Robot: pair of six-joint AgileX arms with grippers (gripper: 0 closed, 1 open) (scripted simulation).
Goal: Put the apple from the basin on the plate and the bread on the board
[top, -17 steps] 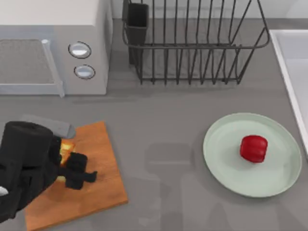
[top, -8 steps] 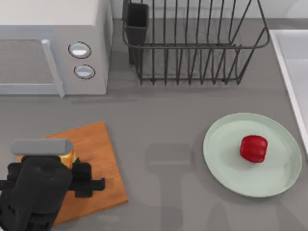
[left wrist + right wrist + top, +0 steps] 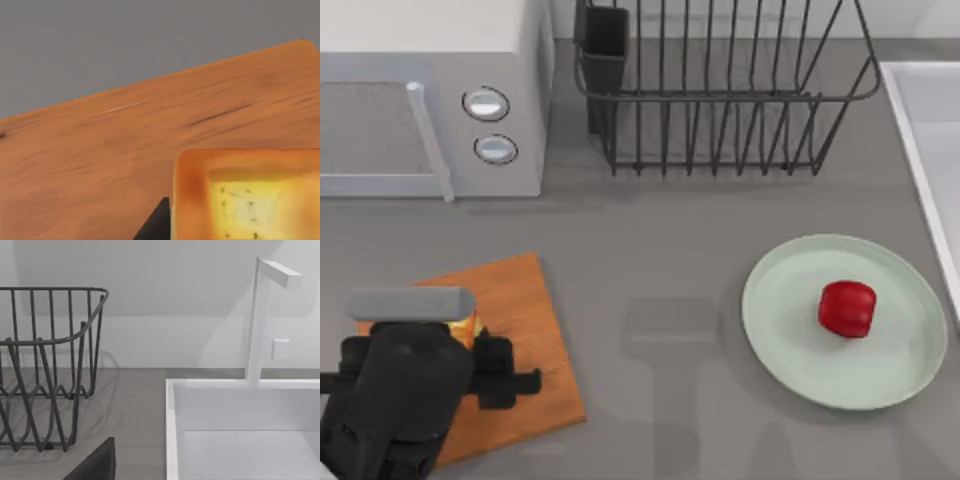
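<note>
My left tool (image 3: 470, 345) hangs low over the board (image 3: 525, 300) at the surface's left front, and the bread (image 3: 247, 195) sits right under it, its golden face and darker crust close against the wood grain in the left wrist view. From above I glimpse just a sliver of yellow (image 3: 463, 328) beside the tool's dark body. Whether the tool grips the slice or has let go, I cannot tell: the fingers are masked by my own wrist from above. The bread lies over the board's left half, with bare wood stretching toward the board's right edge and its far corner, so there is room to set it flat without overhang. I judge the bread step to be at or near its release; what matters next is a straight lift clear of the slice. The apple (image 3: 847, 308) rests on the plate (image 3: 790, 300) at the surface's right, a little right of its centre, well apart from me, with the basin (image 3: 920, 110) beyond the plate's right rim. The microwave (image 3: 430, 95) and dish rack (image 3: 720, 90) stand at the back, out of the way.
</note>
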